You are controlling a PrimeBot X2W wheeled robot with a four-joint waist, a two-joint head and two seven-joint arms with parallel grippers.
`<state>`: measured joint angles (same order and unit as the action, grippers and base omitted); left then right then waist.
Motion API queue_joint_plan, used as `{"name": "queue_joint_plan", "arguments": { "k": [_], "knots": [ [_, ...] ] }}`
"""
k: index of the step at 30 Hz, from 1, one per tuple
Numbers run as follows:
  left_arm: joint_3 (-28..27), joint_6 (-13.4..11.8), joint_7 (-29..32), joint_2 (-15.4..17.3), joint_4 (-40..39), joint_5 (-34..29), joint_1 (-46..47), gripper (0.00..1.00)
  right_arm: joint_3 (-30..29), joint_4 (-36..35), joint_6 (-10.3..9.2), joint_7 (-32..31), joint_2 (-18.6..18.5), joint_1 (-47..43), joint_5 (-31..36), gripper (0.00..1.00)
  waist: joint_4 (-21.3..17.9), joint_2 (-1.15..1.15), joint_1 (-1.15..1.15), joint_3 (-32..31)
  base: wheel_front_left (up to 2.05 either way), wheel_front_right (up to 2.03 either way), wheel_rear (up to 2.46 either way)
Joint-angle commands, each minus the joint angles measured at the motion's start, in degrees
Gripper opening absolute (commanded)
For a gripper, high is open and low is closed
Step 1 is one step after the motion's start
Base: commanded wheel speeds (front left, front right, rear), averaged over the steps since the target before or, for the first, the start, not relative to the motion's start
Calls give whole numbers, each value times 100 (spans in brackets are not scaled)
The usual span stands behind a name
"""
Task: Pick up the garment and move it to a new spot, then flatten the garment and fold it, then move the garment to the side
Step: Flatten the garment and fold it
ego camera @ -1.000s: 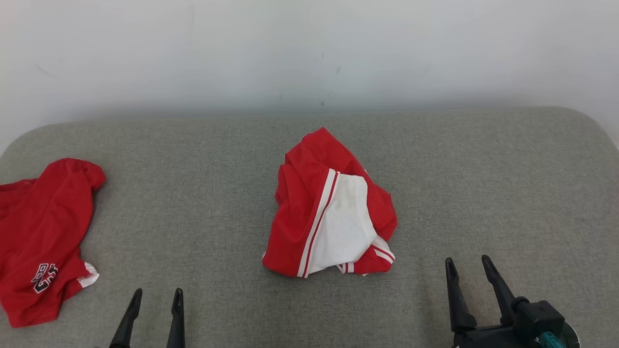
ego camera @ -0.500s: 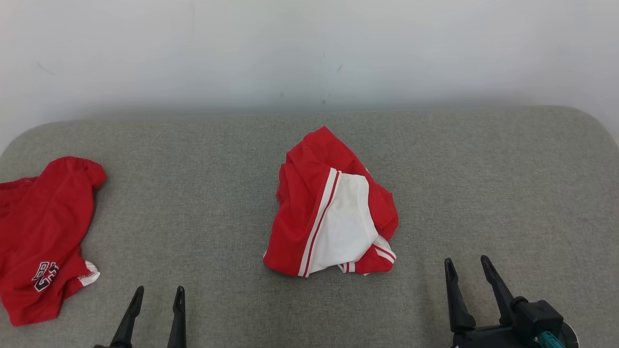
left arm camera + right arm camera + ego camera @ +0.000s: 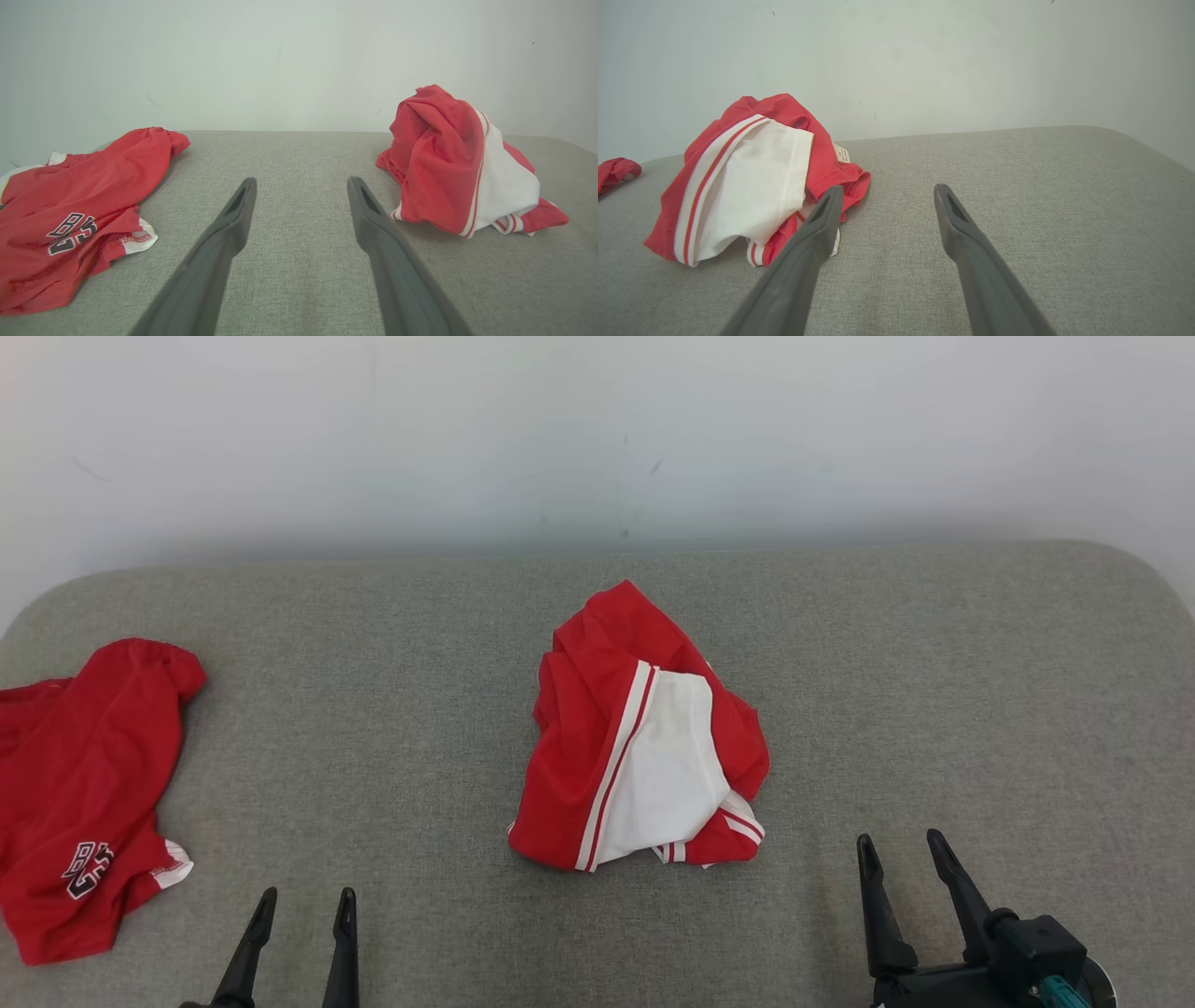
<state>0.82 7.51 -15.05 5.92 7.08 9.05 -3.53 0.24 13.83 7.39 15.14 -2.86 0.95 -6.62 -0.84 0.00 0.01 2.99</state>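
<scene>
Crumpled red-and-white garment — a heap (white panel up) on grey surface

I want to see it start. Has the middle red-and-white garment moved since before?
No. The red-and-white garment lies the same way, just as far from the back edge of the grey table.

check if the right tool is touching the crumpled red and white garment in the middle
Apart. The head view shows a strip of grey upholstered surface between the open right tool and the crumpled red and white garment.
</scene>
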Motion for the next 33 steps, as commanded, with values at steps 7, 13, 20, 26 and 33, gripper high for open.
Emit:
{"name": "queue_joint_plan", "arguments": {
  "k": [7,13,20,26,33],
  "knots": [
    [-20,-7,-12,13,-25,-39,-19,100,31,2,20,8,-3,-25,-12,100,-4,0,-1,-10,0,0,0],
    [118,-7,-12,3,-23,35,193,100,73,11,20,8,-3,28,-27,100,-45,0,-1,28,0,0,0],
    [522,-7,-12,118,130,132,641,100,173,46,20,8,-3,120,-40,100,-233,0,-1,65,0,0,0],
    [1132,-7,-12,284,390,252,1218,100,266,68,20,8,-3,146,-99,100,-578,0,-1,104,0,0,0],
    [1720,-8,-12,409,870,331,1816,100,346,92,20,8,-2,216,-191,100,-1099,0,-1,205,0,0,0]
  ]
}}
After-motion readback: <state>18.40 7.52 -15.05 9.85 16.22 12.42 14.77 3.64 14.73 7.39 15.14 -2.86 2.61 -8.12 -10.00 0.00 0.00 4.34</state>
